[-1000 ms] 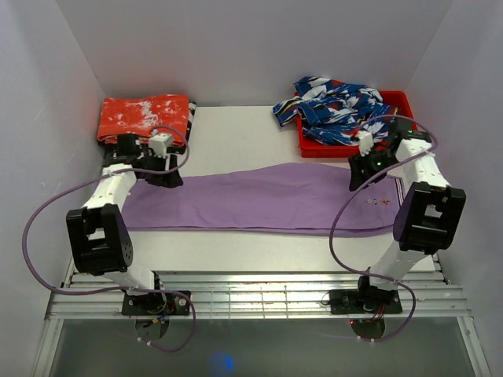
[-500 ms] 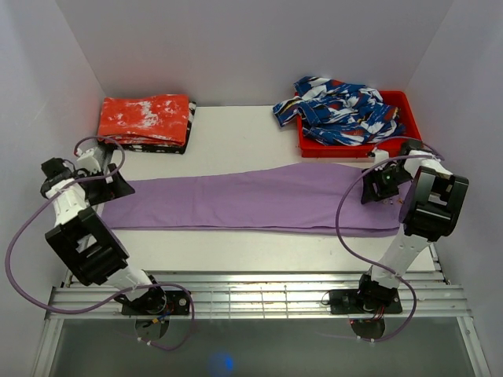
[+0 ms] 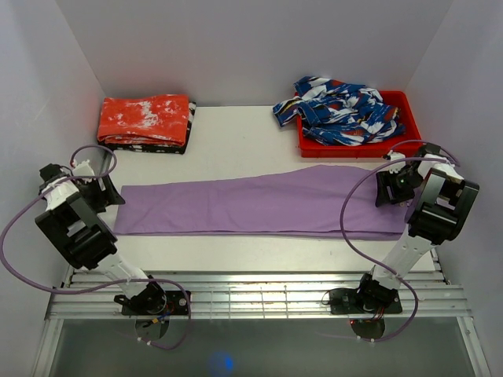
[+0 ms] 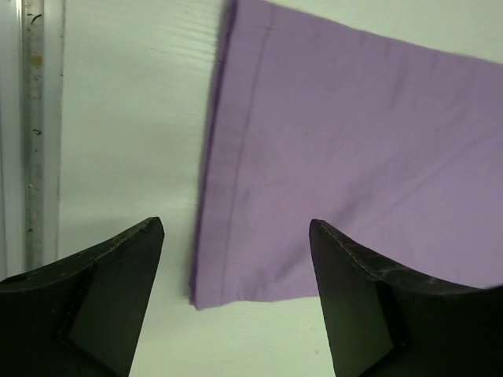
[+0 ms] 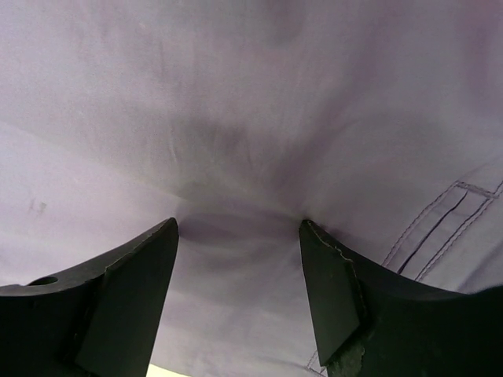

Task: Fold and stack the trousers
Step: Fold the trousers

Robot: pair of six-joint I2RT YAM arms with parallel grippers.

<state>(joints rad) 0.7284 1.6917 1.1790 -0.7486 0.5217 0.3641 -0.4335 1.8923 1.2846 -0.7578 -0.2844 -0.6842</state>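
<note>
Left claw [image 4: 236,232] open above the leg hem of the lilac-purple cloth trousers [image 3: 251,206] near the left edge of the white table [image 3: 236,145]; right claw [image 5: 238,228] open over their puckered waist end.

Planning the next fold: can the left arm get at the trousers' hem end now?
Probably yes: the left gripper is open, and the hem of the trousers lies flat just ahead, nothing between.

We see our left gripper [image 4: 236,228], jaws spread wide, with the hemmed leg end of the lilac trousers [image 4: 354,157] lying flat on the white table [image 4: 134,118] between them.
</note>
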